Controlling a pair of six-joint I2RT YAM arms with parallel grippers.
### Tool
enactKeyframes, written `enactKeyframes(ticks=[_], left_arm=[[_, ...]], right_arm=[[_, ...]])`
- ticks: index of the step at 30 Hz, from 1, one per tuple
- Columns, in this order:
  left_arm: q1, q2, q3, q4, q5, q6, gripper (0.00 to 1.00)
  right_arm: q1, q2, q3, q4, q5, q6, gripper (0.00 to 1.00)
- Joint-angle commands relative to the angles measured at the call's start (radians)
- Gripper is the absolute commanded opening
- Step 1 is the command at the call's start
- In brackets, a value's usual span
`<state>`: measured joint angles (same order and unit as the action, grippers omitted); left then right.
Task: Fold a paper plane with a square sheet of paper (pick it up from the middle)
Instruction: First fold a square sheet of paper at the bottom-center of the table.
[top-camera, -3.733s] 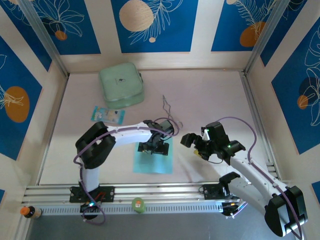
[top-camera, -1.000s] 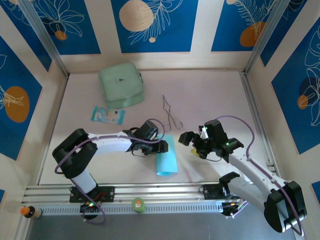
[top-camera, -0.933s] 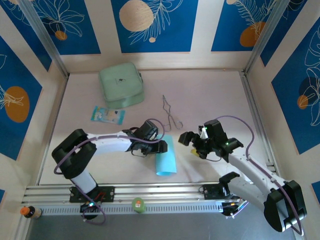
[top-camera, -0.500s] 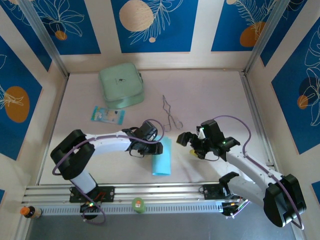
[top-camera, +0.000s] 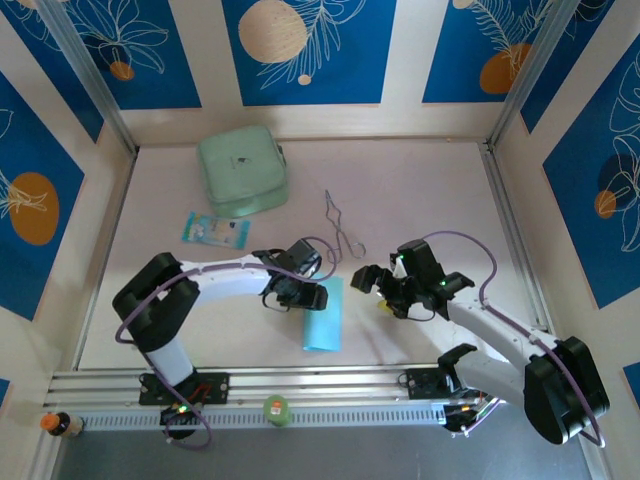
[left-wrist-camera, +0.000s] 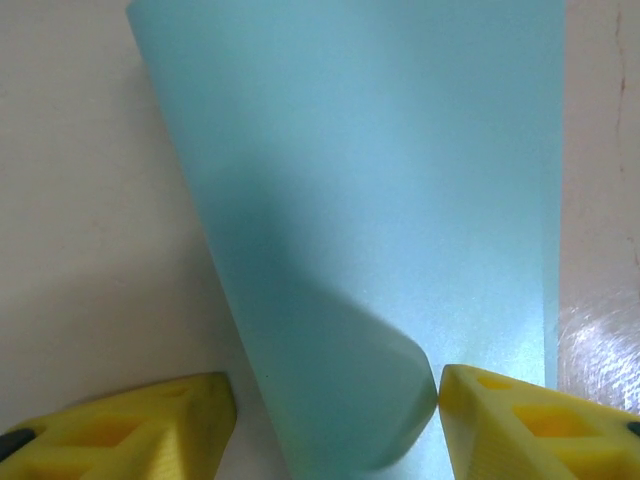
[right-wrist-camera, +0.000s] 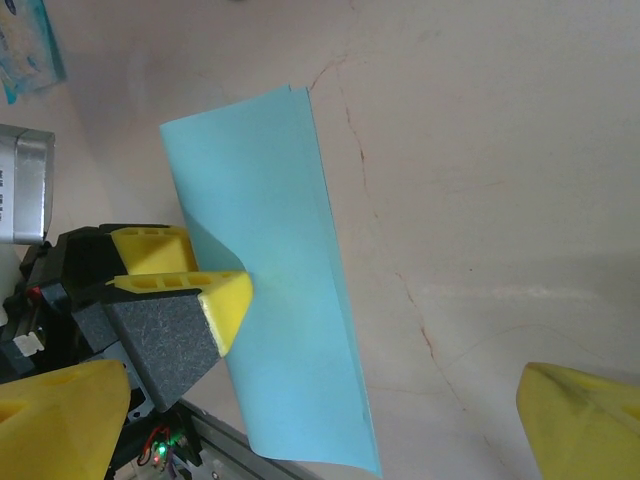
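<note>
Table (top-camera: 430, 200): pale pinkish-white top, matte, with fine hairline cracks and faint scuffs visible in the right wrist view.
Room: three upright walls (top-camera: 300, 50) close off the far, left and right edges; they carry deep blue panels with white leaf outlines and orange or tan discs, set in cream frames.
Rail (top-camera: 330, 385): ribbed aluminium strip along the near edge, carrying both arm bases and a small green round object (top-camera: 276, 409); a little orange-capped bottle (top-camera: 60, 424) lies past its left end.
Square sheet of paper (top-camera: 323, 318): cyan, doubled over into a narrow strip, lying on the table close to the near edge, about midway between the left and right edges. Its upper layer bulges up in a soft curl along the left side.
Left tool (top-camera: 305, 297): low over the strip's left side, yellow fingers apart, straddling the raised curl. One finger meets the curl, the other stands clear of it.
Right tool (right-wrist-camera: 320, 425): jaws spread wide, holding nothing, just to the right of the strip and apart from it.
Mint-green case (top-camera: 243, 172): rounded, toward the far-left corner.
Printed packet (top-camera: 215, 230): blue and white, flat, just nearward of the case.
Metal tongs (top-camera: 340, 228): thin wire, near the table's centre, beyond the strip.
</note>
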<state>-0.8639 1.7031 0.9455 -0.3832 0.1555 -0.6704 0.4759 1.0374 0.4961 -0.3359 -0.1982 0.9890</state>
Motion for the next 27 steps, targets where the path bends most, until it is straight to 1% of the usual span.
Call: enactKeyframes(ticks=[1,5,12,14,17,23,27], left_arm=[[0.008,0.062,-0.001,-0.035,-0.047,0.047,0.61],[0.007,0.087,0.025,-0.059,-0.080,0.055,0.63],[0.007,0.133,0.070,-0.108,-0.122,0.085,0.64],[0.008,0.131,0.068,-0.106,-0.124,0.084,0.65],[0.008,0.127,0.078,-0.103,-0.124,0.094,0.66],[0.008,0.139,0.126,-0.150,-0.161,0.136,0.65],[0.008,0.150,0.131,-0.154,-0.166,0.135,0.65]], right_arm=[[0.006,0.006,-0.013,0.006,-0.001,0.010,0.99],[0.007,0.006,-0.014,0.008,-0.003,0.009,0.99],[0.007,0.010,-0.017,0.020,-0.019,-0.002,0.99],[0.009,0.013,-0.023,0.044,-0.042,-0.012,0.99],[0.013,0.018,-0.028,0.057,-0.043,-0.013,0.99],[0.015,0.032,-0.025,0.053,-0.041,-0.012,0.99],[0.017,0.037,-0.026,0.052,-0.040,-0.012,0.99]])
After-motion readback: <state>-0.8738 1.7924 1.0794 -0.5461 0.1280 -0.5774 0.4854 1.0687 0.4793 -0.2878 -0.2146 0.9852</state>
